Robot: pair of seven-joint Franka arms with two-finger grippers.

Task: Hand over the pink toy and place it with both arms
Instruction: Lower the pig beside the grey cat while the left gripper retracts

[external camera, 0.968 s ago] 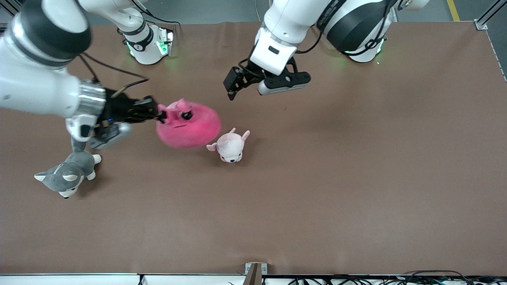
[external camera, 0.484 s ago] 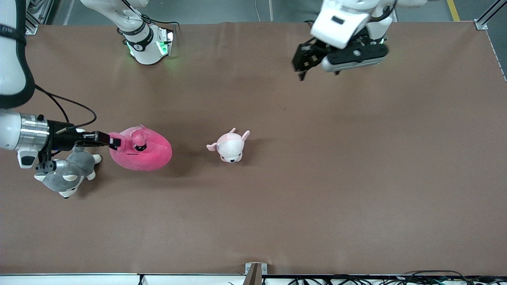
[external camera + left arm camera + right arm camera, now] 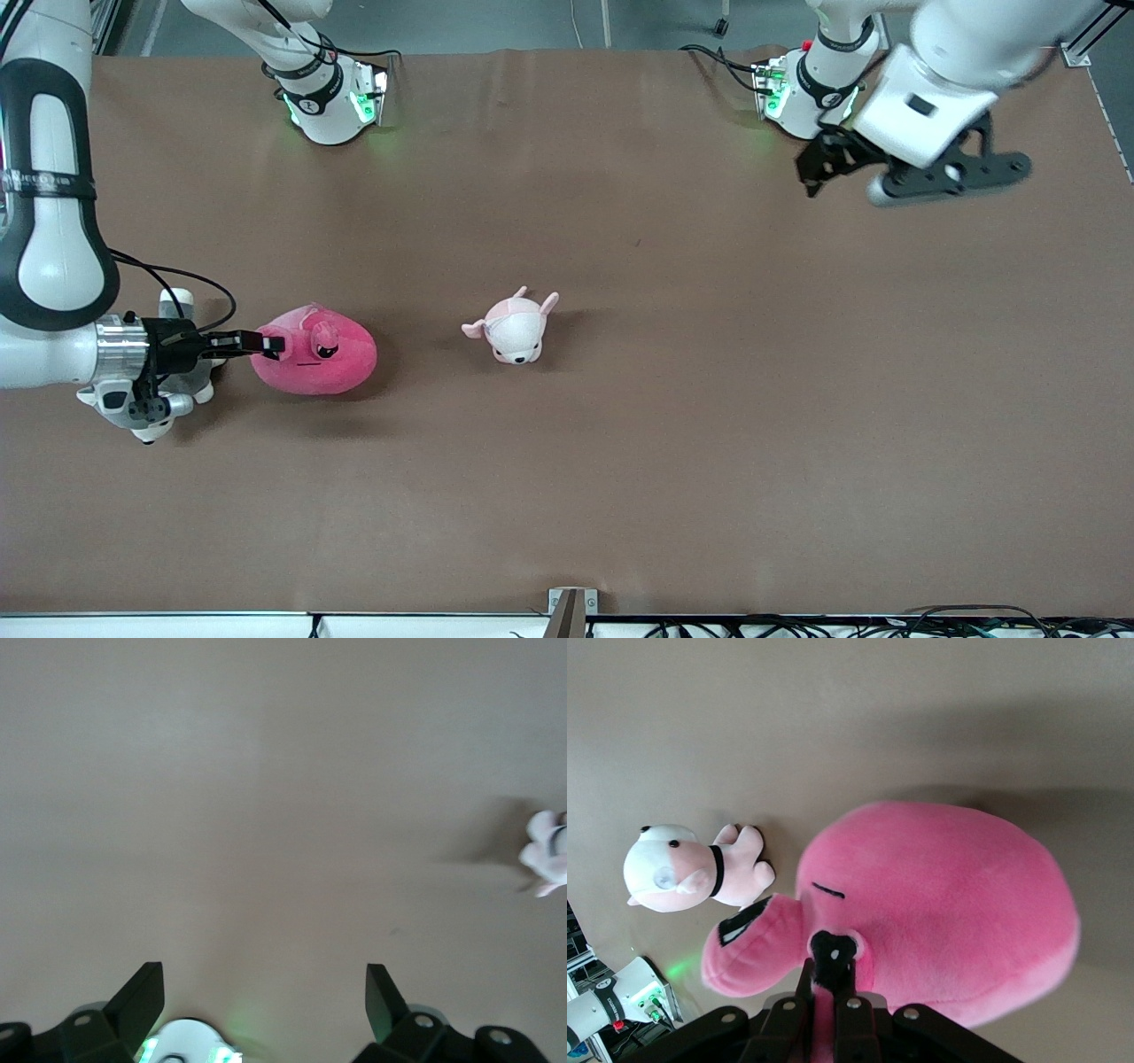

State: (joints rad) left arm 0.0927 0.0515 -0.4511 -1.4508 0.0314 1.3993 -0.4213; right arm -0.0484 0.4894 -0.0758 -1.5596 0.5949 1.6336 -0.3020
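While the right tool (image 3: 266, 342) pinches the pink toy (image 3: 319, 352) above the bench (image 3: 709, 443) at the right arm's end, placing appears nearly done; releasing likely comes next. The left tool (image 3: 819, 173) draws away, jaws spread, empty, near its base.

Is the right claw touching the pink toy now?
Touching. The right wrist view shows the right claw shut on the pink toy, pinching its plush between the fingers; the front view agrees.
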